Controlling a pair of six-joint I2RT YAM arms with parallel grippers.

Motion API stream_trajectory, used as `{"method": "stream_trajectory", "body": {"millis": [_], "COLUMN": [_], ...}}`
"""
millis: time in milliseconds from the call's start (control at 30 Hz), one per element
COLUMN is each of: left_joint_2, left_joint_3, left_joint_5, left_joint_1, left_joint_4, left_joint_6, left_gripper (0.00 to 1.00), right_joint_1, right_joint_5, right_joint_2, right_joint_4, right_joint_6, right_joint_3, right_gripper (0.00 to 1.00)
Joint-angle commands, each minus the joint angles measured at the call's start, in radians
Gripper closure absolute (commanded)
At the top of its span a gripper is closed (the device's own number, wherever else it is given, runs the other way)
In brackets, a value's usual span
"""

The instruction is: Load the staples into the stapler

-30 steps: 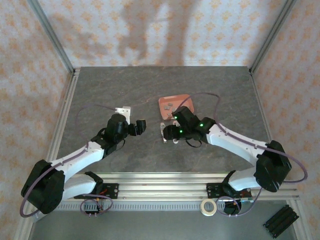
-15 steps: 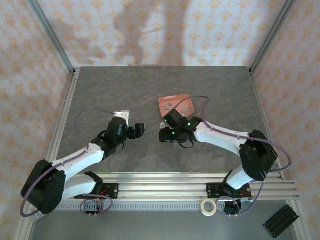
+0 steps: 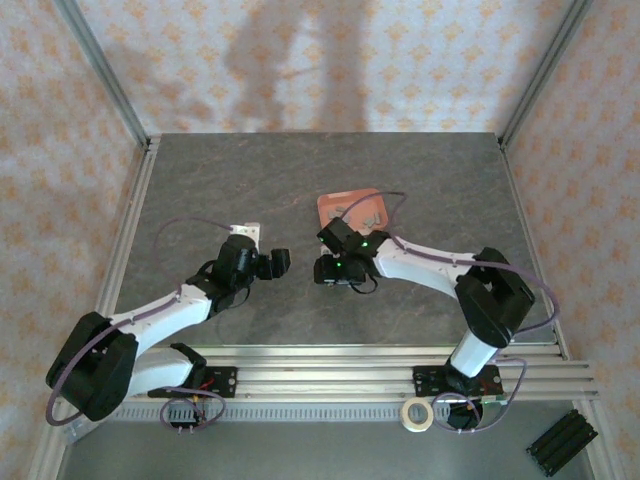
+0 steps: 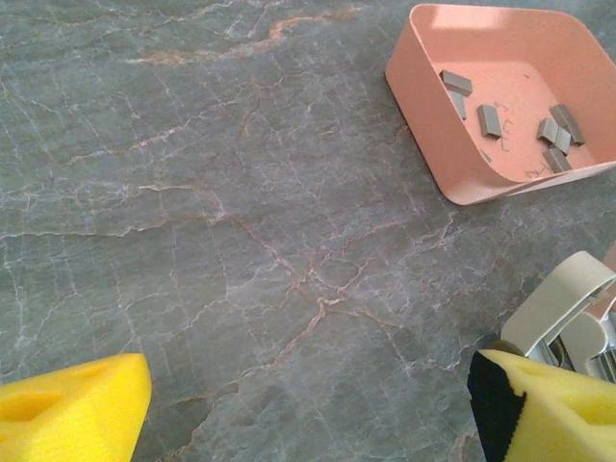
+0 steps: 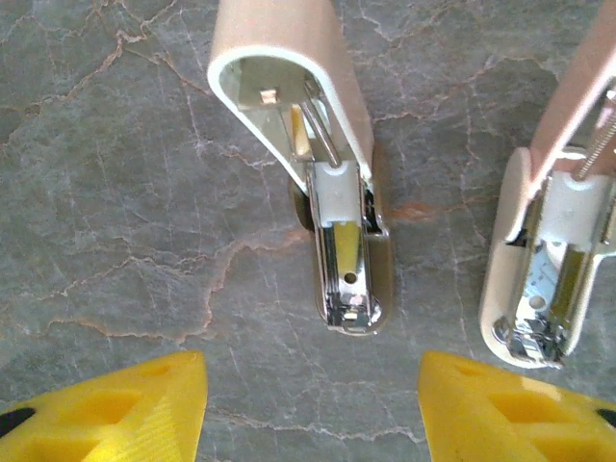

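Two pale pink mini staplers lie opened on the grey stone table. One stapler [image 5: 339, 221] lies just ahead of my right gripper [image 5: 313, 414], its silvery channel facing up. The other stapler [image 5: 549, 279] lies to its right. My right gripper is open, with nothing between its yellow fingers [image 5: 115, 409]. The staples [image 4: 489, 119] are several small grey strips in the salmon-pink tray [image 4: 423, 115]. My left gripper [image 4: 308, 414] is open over bare table, left of a stapler [image 4: 563, 303]. From above, the right gripper [image 3: 328, 268] hovers just below the tray [image 3: 360, 207], with the left gripper [image 3: 275, 263] facing it.
A small white bracket [image 3: 247, 232] is mounted on the left arm's wrist. A tape roll [image 3: 416, 413] and a black block [image 3: 560, 443] sit below the rail, off the table. Aluminium frame posts and patterned walls enclose the table.
The right arm has swung left and now covers the staplers in the top view. Its jaws have narrowed slightly. The left arm has barely moved.
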Motion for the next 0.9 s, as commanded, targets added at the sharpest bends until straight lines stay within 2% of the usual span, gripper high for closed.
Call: {"method": "stream_trajectory", "body": {"millis": [0, 267, 467, 867], "left_joint_2": [0.014, 0.026, 0.03, 0.037], "left_joint_3": [0.008, 0.024, 0.026, 0.025], "left_joint_5": [-0.003, 0.005, 0.004, 0.011], "left_joint_1": [0.01, 0.01, 0.01, 0.01], "left_joint_4": [0.034, 0.028, 0.029, 0.043], "left_joint_6": [-0.009, -0.001, 0.001, 0.005], "left_gripper": [0.13, 0.13, 0.13, 0.14], "right_joint_1": [0.006, 0.006, 0.006, 0.006], "right_joint_5": [0.038, 0.08, 0.043, -0.017], "right_joint_2": [0.038, 0.108, 0.142, 0.155], "right_joint_4": [0.003, -0.024, -0.002, 0.025], "right_joint_6": [0.014, 0.017, 0.018, 0.018], "right_joint_3": [0.038, 0.078, 0.081, 0.085], "right_gripper": [0.41, 0.39, 0.39, 0.48]}}
